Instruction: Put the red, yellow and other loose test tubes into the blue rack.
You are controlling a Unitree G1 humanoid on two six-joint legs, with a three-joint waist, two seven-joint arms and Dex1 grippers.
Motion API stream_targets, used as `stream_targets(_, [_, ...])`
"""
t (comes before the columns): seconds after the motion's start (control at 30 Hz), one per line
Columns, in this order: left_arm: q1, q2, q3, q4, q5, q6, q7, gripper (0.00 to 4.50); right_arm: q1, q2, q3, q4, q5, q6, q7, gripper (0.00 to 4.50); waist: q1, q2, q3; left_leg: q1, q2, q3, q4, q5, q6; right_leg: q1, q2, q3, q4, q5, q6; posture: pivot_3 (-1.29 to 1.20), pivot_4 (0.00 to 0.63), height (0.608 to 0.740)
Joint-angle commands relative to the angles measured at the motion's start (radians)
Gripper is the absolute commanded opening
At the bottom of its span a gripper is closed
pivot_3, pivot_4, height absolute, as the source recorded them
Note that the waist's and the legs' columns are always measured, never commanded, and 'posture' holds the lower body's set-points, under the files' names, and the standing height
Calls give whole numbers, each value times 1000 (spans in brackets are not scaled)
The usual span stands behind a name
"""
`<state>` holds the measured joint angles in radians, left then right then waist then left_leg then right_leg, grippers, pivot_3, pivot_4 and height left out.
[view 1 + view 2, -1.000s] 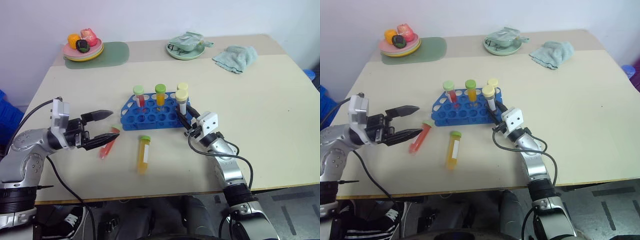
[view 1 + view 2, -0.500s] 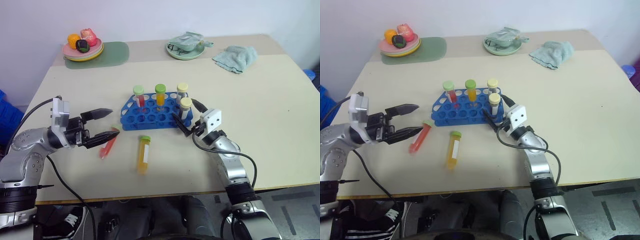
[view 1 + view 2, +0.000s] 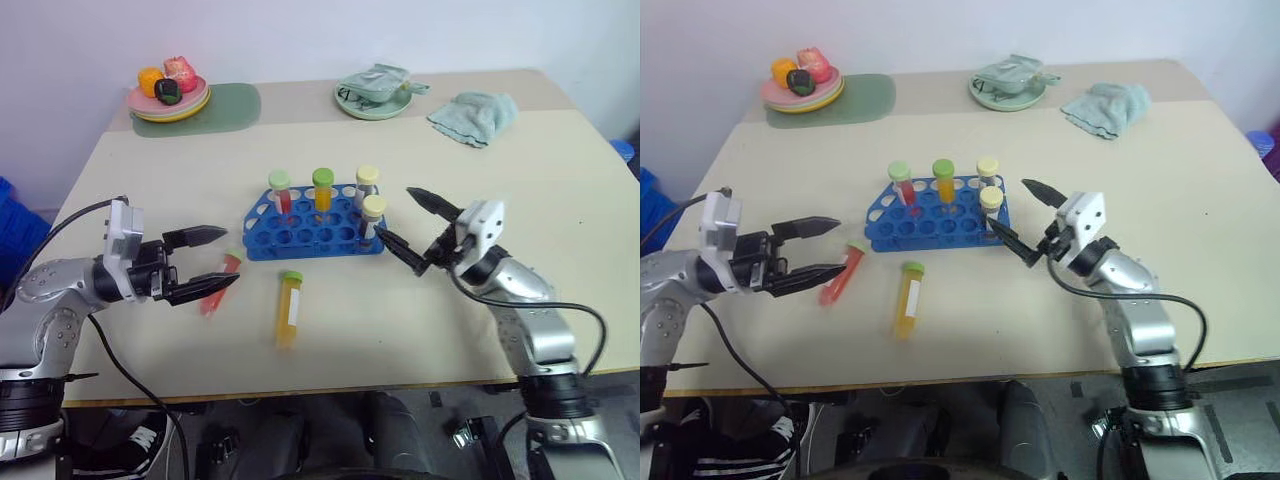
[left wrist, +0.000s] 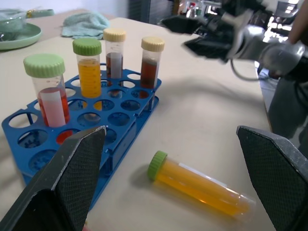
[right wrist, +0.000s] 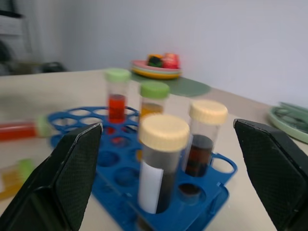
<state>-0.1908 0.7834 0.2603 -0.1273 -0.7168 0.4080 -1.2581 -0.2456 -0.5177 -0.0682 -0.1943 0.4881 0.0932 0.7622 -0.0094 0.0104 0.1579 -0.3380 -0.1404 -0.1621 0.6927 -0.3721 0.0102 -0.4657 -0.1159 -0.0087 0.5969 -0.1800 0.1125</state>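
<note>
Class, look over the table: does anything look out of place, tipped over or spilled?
Two tubes lie on their sides on the table in front of the blue rack: a red tube and a yellow tube. The four tubes in the rack stand upright. Nothing looks spilled or broken.

The robot has shiny silver arms with black cables looping along them. Each arm ends in a white box and a black claw: left claw, right claw.

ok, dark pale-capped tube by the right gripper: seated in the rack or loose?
Seated. The dark tube stands upright in a hole of the blue rack; the right gripper is open and apart from it.
</note>
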Motion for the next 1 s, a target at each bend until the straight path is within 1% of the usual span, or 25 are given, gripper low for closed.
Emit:
stream_targets(0.03, [12, 38, 25, -68, -20, 82, 66, 4500, 29, -61, -48, -117, 98, 97, 47, 4466, 0, 0, 0, 0, 0, 0, 0, 0, 0, 0, 0, 0, 0, 0, 0, 0, 150, 740])
stream_targets(0.1, [30, 25, 2, -124, -27, 140, 134, 4500, 63, -125, -78, -159, 152, 160, 99, 4466, 3, 0, 0, 0, 0, 0, 0, 0, 0, 0, 0, 0, 0, 0, 0, 0, 150, 740])
stream_targets(0.17, [43, 6, 3, -167, -37, 166, 186, 4500, 73, -157, -94, -182, 173, 188, 117, 4466, 5, 0, 0, 0, 0, 0, 0, 0, 1, 1, -1, 0, -1, 0, 0, 0, 150, 740])
stream_targets(0.23, [54, 14, 10, -200, -43, 216, 233, 4500, 69, -172, -108, -197, 186, 212, 115, 4466, 8, 0, 0, 0, 0, 0, 0, 0, 1, 1, -1, 0, -1, 0, 0, 0, 150, 740])
stream_targets(0.3, [69, 22, 12, -235, -28, 224, 257, 4500, 68, -188, -119, -212, 221, 260, 119, 4466, 10, 0, 0, 0, 0, 0, 0, 0, 0, 1, -1, 0, 0, 0, 0, 0, 150, 740])
stream_targets(0.33, [83, 27, 16, -277, -47, 254, 277, 4500, 70, -200, -123, -223, 235, 279, 129, 4466, 12, 0, 0, 0, 0, 1, 0, 0, 0, 1, -1, 1, 0, 0, 0, 0, 150, 740])
stream_targets(0.4, [104, 47, 0, -388, -26, 323, 376, 4500, 78, -218, -133, -229, 251, 295, 158, 4466, 18, 0, 0, 0, 0, 1, 0, 0, 1, 1, -1, 1, -1, 0, 0, 0, 150, 740])
stream_targets(0.43, [106, 49, -8, -436, -44, 370, 423, 4500, 83, -224, -140, -224, 252, 292, 173, 4466, 22, 0, 0, 0, 0, 2, 0, 0, 1, 1, -1, 1, -1, 0, 0, 0, 150, 740])
stream_targets(0.6, [77, 47, -30, -565, -75, 581, 643, 4500, 85, -228, -153, -198, 242, 283, 204, 4466, 31, -1, 0, 1, 0, 1, 2, -1, 1, 2, -1, 2, -1, 0, 0, 0, 150, 740])
stream_targets(0.77, [0, -11, -1, -587, -155, 857, 870, 4500, 98, -218, -152, -197, 237, 277, 222, 4466, 38, 0, 0, 1, 0, 1, 2, -1, 1, 2, -1, 2, 0, 0, 0, 0, 150, 740])
stream_targets(0.87, [-41, -60, 22, -577, -217, 974, 935, 4500, 106, -219, -159, -193, 242, 280, 232, 4466, 41, -1, 0, 1, 0, 2, 2, -1, 1, 2, 0, 2, 0, 0, 0, 0, 150, 740])
stream_targets(0.93, [-81, -125, 49, -550, -256, 1088, 981, 4500, 111, -226, -161, -189, 241, 280, 245, 4466, 47, -1, 0, 1, 0, 2, 3, -1, 1, 2, 0, 2, 0, 0, 0, 0, 150, 740])
stream_targets(1.0, [-111, -132, 25, -552, -251, 1133, 996, 4500, 116, -236, -160, -189, 244, 290, 262, 4466, 50, -1, 0, 1, 0, 2, 4, -1, 1, 3, 0, 1, 1, 0, 0, 0, 150, 740])
